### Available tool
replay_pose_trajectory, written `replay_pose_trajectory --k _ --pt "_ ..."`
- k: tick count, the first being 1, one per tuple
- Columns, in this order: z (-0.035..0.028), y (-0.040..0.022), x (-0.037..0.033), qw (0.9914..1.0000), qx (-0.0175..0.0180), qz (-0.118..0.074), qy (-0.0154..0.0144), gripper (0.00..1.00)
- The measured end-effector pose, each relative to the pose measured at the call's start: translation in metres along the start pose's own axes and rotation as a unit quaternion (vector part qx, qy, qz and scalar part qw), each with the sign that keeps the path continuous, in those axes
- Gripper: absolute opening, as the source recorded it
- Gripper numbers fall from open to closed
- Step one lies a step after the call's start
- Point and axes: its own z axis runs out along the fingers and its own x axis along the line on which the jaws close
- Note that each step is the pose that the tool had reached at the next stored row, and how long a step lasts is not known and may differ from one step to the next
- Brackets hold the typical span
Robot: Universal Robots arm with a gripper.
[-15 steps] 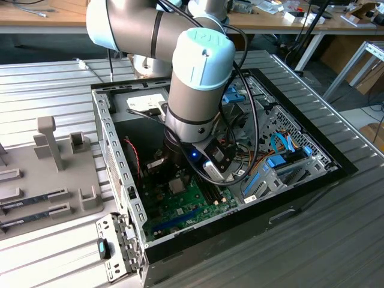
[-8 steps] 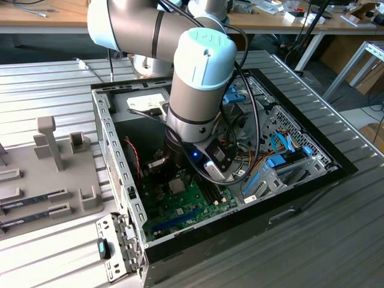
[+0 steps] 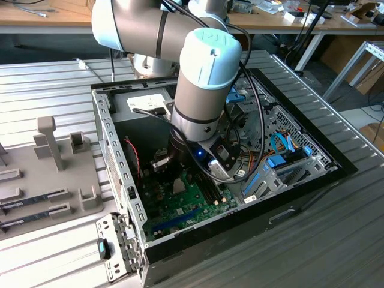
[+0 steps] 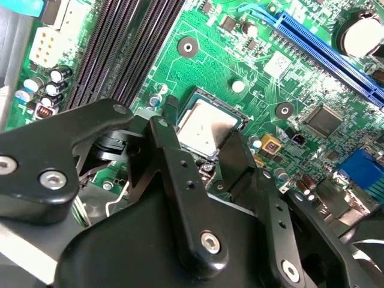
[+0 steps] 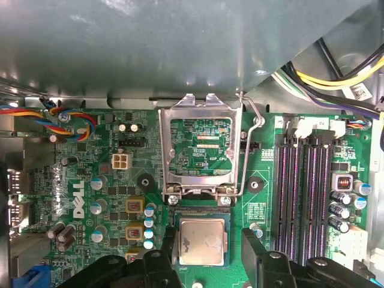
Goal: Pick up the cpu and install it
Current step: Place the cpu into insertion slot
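**Operator:** Where's the cpu against the jaws?

**Spotter:** Your jaws are released, one finger on each side of the cpu. In the first wrist view one finger lies against its edge. The other stands just clear, with a strip of board between.

**Operator:** And the chip itself?

**Spotter:** It appears to lie flat, metal face up, in the socket on the motherboard. Just beyond it you see the hinged socket frame flipped open, with the memory slots beside. Farther out, your arm reaches down into the open computer case on the desk.
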Motion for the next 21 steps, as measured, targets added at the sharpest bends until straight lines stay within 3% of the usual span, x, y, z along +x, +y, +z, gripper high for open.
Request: replay_pose_trajectory --k 9,10,19,21 --pt "-0.0001 0.0016 0.0051 1.00000 0.0000 0.000 0.0000 0.53" --pt "-0.0001 0.0016 0.0051 1.00000 0.0000 0.000 0.0000 0.45" --pt "0.0006 0.0015 0.0074 1.00000 0.0000 0.000 0.0000 0.45" --pt "0.0007 0.0015 0.0071 0.99996 0.0000 -0.008 -0.0004 0.45"
